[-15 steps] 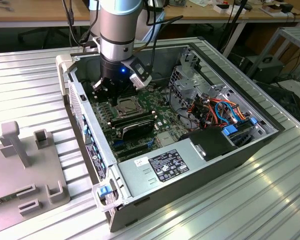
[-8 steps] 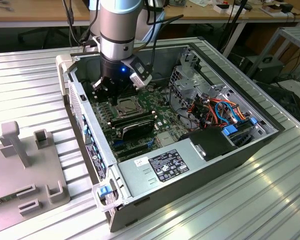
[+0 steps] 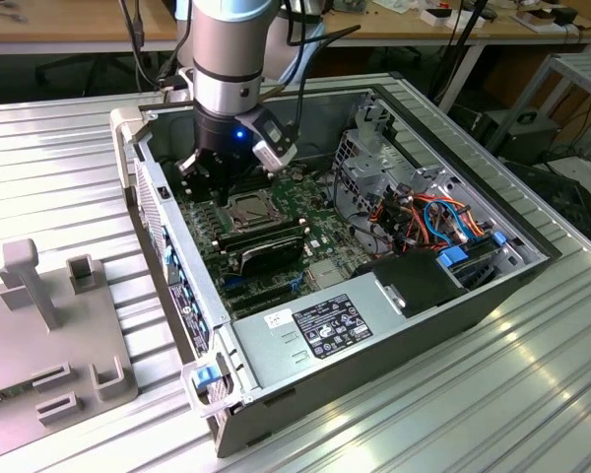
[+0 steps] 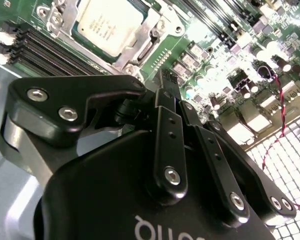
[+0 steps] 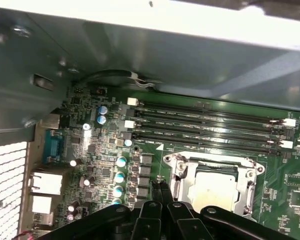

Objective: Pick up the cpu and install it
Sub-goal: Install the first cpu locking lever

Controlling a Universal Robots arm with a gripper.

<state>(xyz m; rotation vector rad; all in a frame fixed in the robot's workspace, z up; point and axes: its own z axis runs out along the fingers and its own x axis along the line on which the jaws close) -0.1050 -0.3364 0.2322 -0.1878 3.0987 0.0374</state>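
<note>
The cpu (image 4: 109, 21), a square chip with a silver lid, lies flat in the metal-framed socket (image 5: 179, 170) on the green motherboard (image 5: 97, 150). The cpu (image 5: 216, 189) in the first wrist view is beside my fingertips, not between them, and in the exterior view the cpu (image 3: 248, 206) is just below the black tool. My gripper (image 5: 160, 186) hovers low over the board next to the socket, its two thin fingers pressed together with nothing held. In the second wrist view the gripper (image 4: 168, 80) points at the board just off the socket's corner.
The motherboard sits inside an open computer case (image 3: 532, 258) on a ribbed metal table (image 3: 532, 394). Memory slots (image 5: 205, 127) run beside the socket. A power supply (image 3: 325, 330), a drive cage with coloured cables (image 3: 433, 217) and the case wall (image 5: 140, 45) hem in the space. A grey fixture (image 3: 39, 325) stands at the exterior view's left.
</note>
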